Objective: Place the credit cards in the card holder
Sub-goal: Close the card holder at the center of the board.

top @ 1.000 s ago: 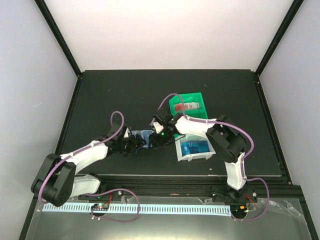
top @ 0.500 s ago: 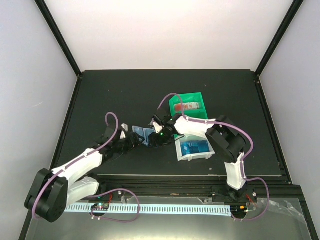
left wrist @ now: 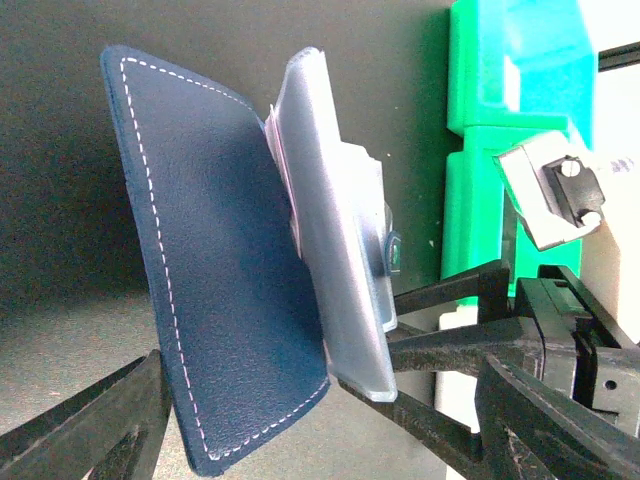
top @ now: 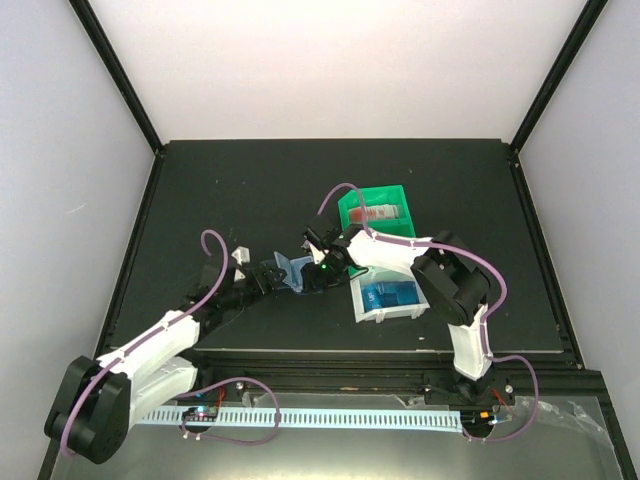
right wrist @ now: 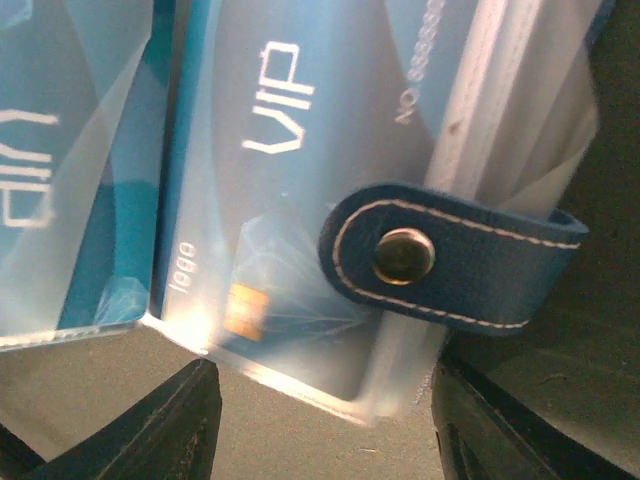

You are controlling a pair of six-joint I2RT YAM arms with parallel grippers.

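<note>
Left wrist view: the left fingers (left wrist: 310,425) gape open, empty, before the card holder (left wrist: 225,270) near the table's (top: 220,190) middle, the right fingers' (right wrist: 320,425) grip untellable — light, floppy, slick sleeves, so pinch its stitched cover edge.

card holder (top: 283,270) between arms, bins (top: 380,212) right

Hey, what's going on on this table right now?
Two robot arms meet mid-table over the open card holder. The right pincer is at its clear sleeves, where a blue VIP credit card shows, while the left pincer sits beside it. More blue cards lie in the white bin.
</note>
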